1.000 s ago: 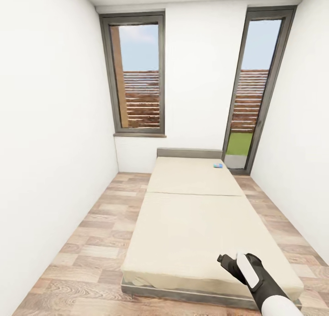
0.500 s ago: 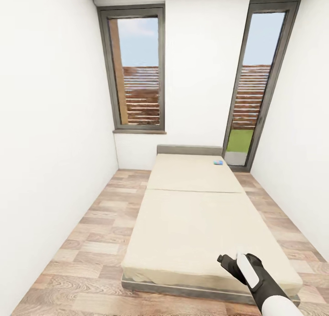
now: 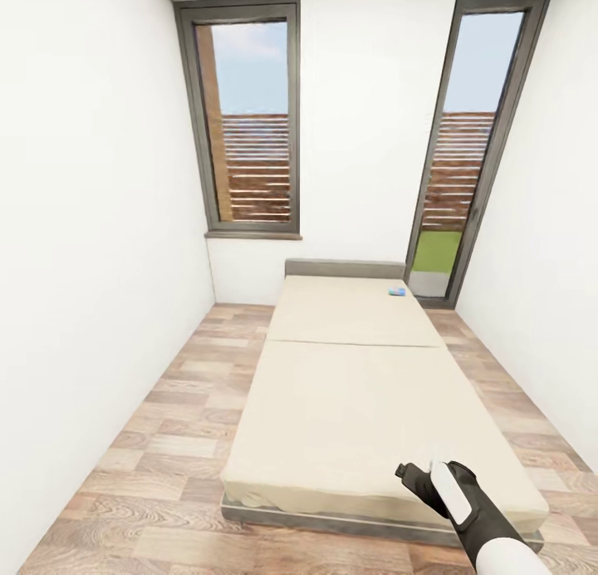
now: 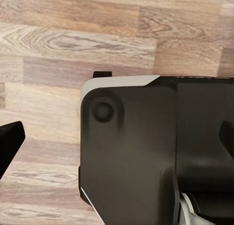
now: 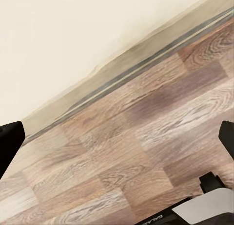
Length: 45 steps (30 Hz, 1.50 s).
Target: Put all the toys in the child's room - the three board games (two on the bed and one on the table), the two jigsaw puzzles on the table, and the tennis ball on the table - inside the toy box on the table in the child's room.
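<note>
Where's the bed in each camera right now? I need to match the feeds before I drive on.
Head view: bed fills the centre, running away to the far wall; a small blue board game lies near its headboard.
Right wrist view: beige mattress corner and grey base, beside the floor.
Left wrist view: no bed; wood floor and dark robot body.
Shared landmark: the wood-plank floor.

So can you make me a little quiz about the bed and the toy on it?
1. True or false: the board game lies near the headboard.
2. What colour is the bed's mattress? A beige, B red, C black.
3. Fill in: the right gripper hangs over the bed's ____ end.

Key: 1 true. 2 A. 3 foot (near).
</note>
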Motion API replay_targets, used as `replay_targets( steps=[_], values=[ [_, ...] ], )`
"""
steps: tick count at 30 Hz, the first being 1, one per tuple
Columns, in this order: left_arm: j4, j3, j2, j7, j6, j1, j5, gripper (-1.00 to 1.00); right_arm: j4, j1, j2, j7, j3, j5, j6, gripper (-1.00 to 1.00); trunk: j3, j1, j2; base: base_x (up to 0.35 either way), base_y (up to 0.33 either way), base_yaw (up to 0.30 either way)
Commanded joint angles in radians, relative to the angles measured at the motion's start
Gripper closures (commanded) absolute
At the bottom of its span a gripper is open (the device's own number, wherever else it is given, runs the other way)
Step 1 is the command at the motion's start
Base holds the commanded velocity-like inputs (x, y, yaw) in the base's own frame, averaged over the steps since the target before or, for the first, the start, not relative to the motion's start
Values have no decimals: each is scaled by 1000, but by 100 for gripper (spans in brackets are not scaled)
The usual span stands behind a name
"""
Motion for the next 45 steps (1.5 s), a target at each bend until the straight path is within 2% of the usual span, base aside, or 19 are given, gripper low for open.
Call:
replay_targets(
  steps=[1,9,15,24,45],
  values=[
    [1,-9,0,4,-4,-1,10,-100,-2,-1,0,-8,0,-11,3,-100,-3,1,-2,0,0,0],
    [1,-9,2,4,-5,-1,10,-100,-2,-1,-4,-8,-1,-11,3,-100,-5,1,-2,0,0,-32],
    [1,-12,4,1,-7,-1,7,-100,-2,-1,-16,-3,-1,-12,3,-100,-9,1,-2,0,0,-180],
    [-6,-16,4,0,-8,-1,1,-100,-2,-1,-22,17,-1,-11,2,-100,-13,1,-2,0,-34,-158],
    [-8,-23,0,5,-10,-1,-2,-100,-3,-1,-22,19,1,-9,3,-100,-14,1,-2,0,-282,-9]
  ],
)
